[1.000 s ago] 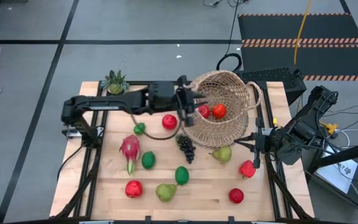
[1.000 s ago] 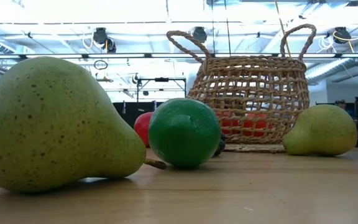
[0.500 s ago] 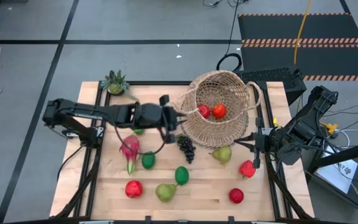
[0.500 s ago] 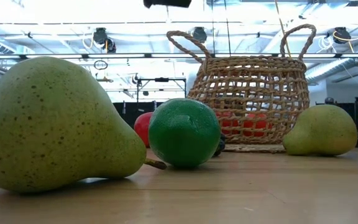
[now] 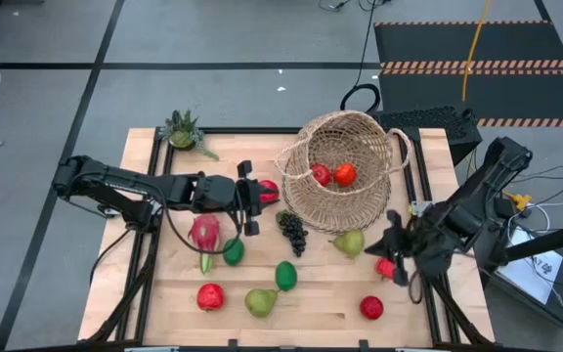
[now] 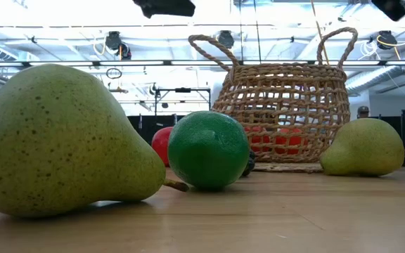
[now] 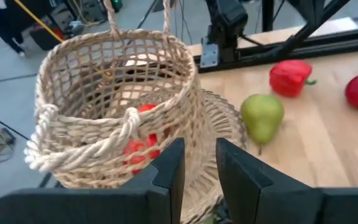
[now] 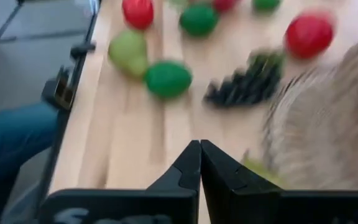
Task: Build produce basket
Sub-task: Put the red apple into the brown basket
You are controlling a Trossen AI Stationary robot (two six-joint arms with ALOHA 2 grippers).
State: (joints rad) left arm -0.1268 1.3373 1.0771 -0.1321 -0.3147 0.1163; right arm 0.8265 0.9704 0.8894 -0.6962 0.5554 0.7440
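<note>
Okay, I've pulled the left gripper (image 5: 252, 195) back off the basket (image 5: 345, 171); its jaws sit slightly apart with nothing between them, the basket now well ahead of them, two red pieces (image 5: 332, 175) inside. A red apple (image 5: 269, 190) lies just beside the jaws. My right gripper (image 5: 396, 256), jaws pressed together and empty, has swung in over a red fruit (image 5: 387, 266). Most produce still lies on the table (image 5: 330, 303), so loading goes on.
</note>
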